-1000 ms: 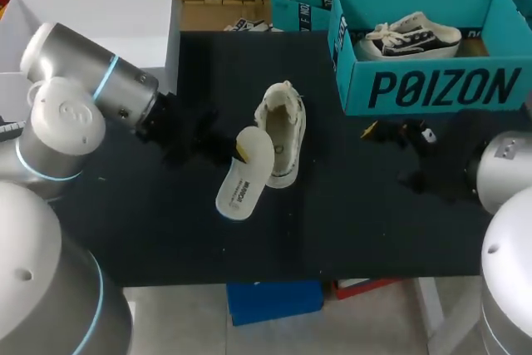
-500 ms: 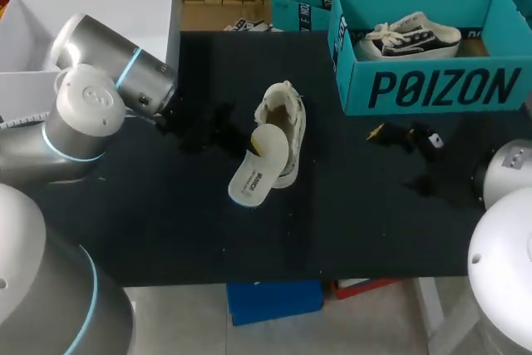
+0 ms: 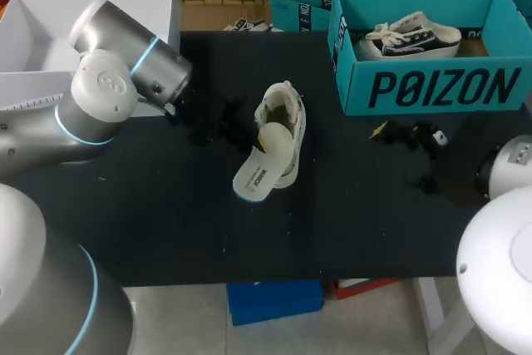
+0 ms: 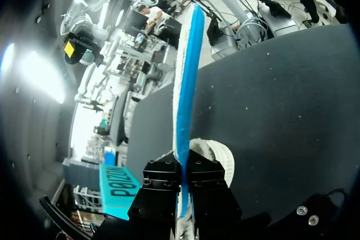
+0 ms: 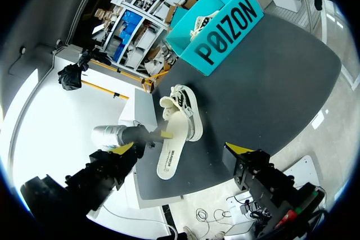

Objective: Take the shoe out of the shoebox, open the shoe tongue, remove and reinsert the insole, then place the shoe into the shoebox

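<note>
- Your left gripper has its fingers clenched on the insole. In the left wrist view the insole stands edge-on between the two black fingers, which press it from both sides.
- In the head view the held end of the insole is at the opening of the shoe. The rest of it slants down along the shoe's left side, toward the near edge of the table. You cannot tell if its lower end touches the table.
- The shoe is pale and lies about in the middle of the table, a little closer to the far edge, well apart from the shoebox.
- The teal shoebox stands open at the far right corner of the table. A second shoe, black and white, lies inside it.
- Your right gripper is released: its yellow tips stand wide apart and nothing is between them. It is over the table close to the right edge, on the near side of the shoebox.
</note>
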Tool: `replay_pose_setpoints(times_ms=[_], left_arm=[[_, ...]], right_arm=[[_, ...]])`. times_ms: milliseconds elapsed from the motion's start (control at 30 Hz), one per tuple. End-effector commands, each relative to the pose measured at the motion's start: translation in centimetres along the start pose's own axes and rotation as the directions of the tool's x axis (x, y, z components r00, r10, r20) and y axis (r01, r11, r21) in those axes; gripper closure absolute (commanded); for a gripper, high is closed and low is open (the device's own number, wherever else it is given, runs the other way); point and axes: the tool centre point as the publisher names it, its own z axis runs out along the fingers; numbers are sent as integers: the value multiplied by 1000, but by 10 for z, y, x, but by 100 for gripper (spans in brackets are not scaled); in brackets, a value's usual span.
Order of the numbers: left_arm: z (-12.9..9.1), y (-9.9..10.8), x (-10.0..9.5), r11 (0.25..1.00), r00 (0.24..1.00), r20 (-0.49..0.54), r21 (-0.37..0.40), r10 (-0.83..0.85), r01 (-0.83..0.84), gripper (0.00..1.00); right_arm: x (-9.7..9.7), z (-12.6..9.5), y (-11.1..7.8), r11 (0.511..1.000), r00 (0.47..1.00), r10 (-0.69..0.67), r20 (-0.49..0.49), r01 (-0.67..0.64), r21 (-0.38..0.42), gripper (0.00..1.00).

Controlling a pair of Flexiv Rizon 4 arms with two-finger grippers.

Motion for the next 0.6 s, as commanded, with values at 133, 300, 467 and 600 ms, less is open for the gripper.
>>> replay_pose_setpoints(times_ms=[133, 300, 467, 600], left_arm=[[1, 2, -2, 1000, 997, -71, 27, 5, -3, 100], [3, -2, 0, 999, 997, -75, 34, -8, 11, 100], [6, -6, 5, 999, 995, -99, 37, -14, 18, 100], [5, -8, 7, 999, 993, -113, 39, -17, 22, 100]], right_arm=[[-5, -7, 2, 997, 1000, 8, -8, -8, 75, 0], [-5, -7, 2, 997, 1000, 8, -8, -8, 75, 0], [-5, -7, 2, 997, 1000, 8, -8, -8, 75, 0], [-5, -7, 2, 997, 1000, 8, -8, -8, 75, 0]])
